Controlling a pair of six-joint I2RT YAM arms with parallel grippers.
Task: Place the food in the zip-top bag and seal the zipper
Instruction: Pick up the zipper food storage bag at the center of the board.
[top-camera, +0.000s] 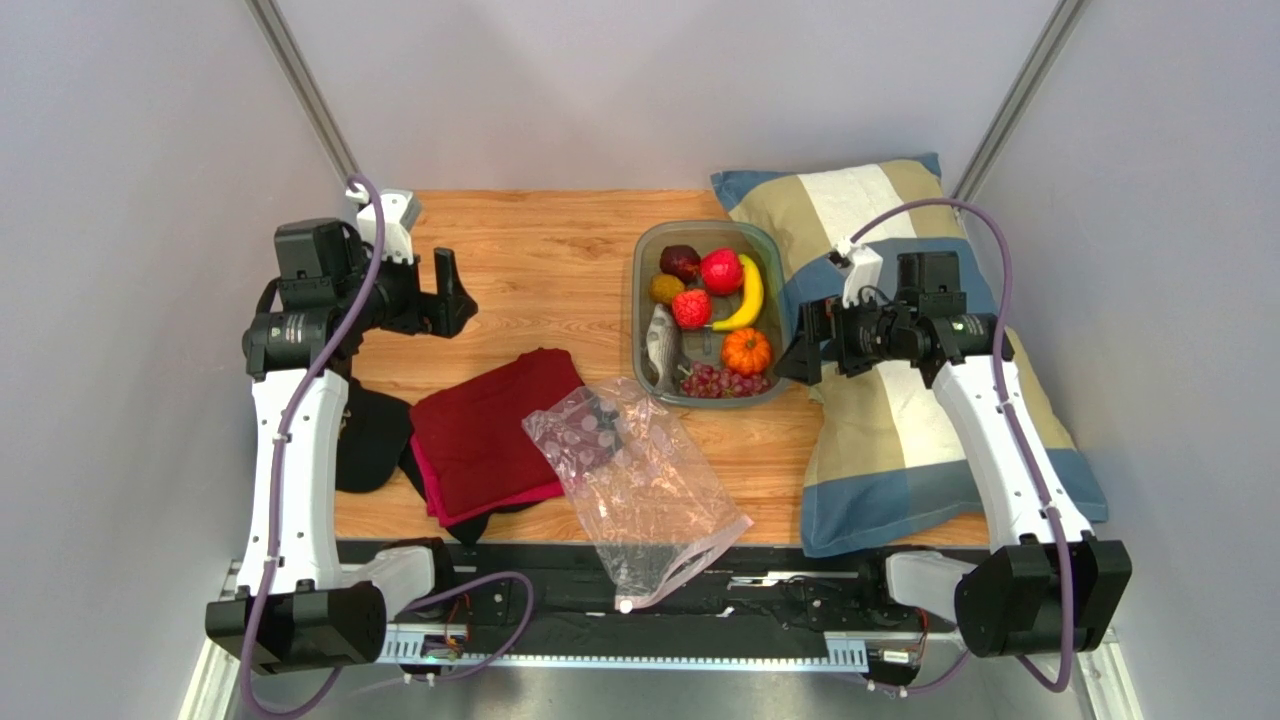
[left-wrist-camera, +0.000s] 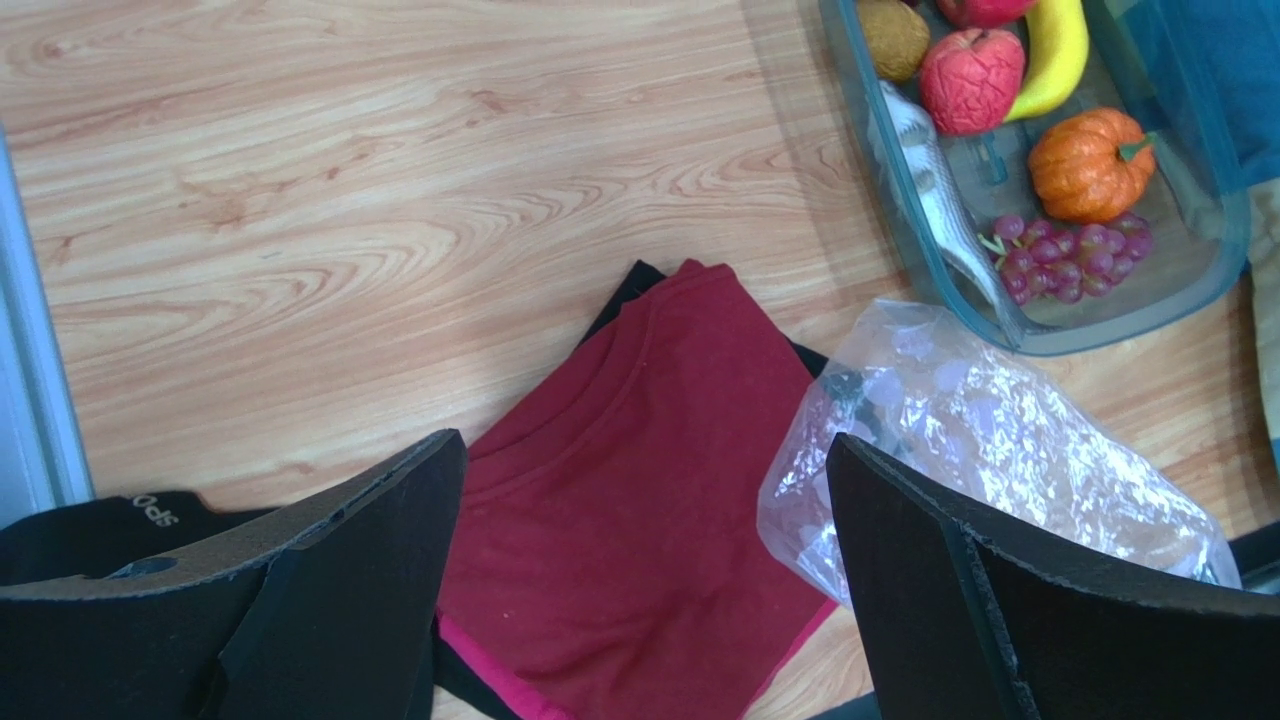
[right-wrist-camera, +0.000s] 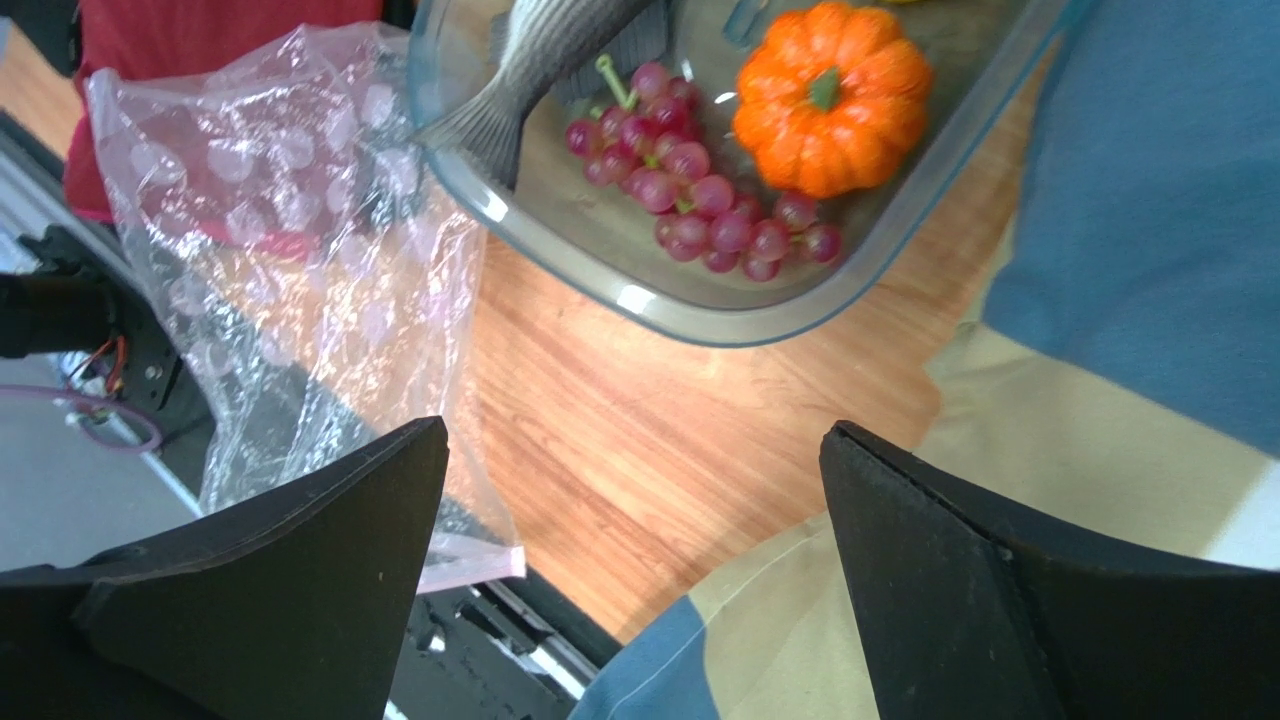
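The wooden table (top-camera: 556, 270) stood between grey walls. At the left, the left gripper (top-camera: 448, 293) hung open and empty over bare wood, well apart from the bag. Next lay the red cloth (top-camera: 489, 435), then the clear bag (top-camera: 639, 488), flat, with its pink zipper (top-camera: 694, 552) at the near edge. Behind the bag, the food (top-camera: 706, 308) lay in the tub (top-camera: 643, 323). The right gripper (top-camera: 796, 353) hung open just beside the tub, by the pillow (top-camera: 902, 450).

Crinkly glossy clear plastic bag (top-camera: 639, 483); wood-grain table (top-camera: 526, 270); matt red cloth (top-camera: 489, 435).
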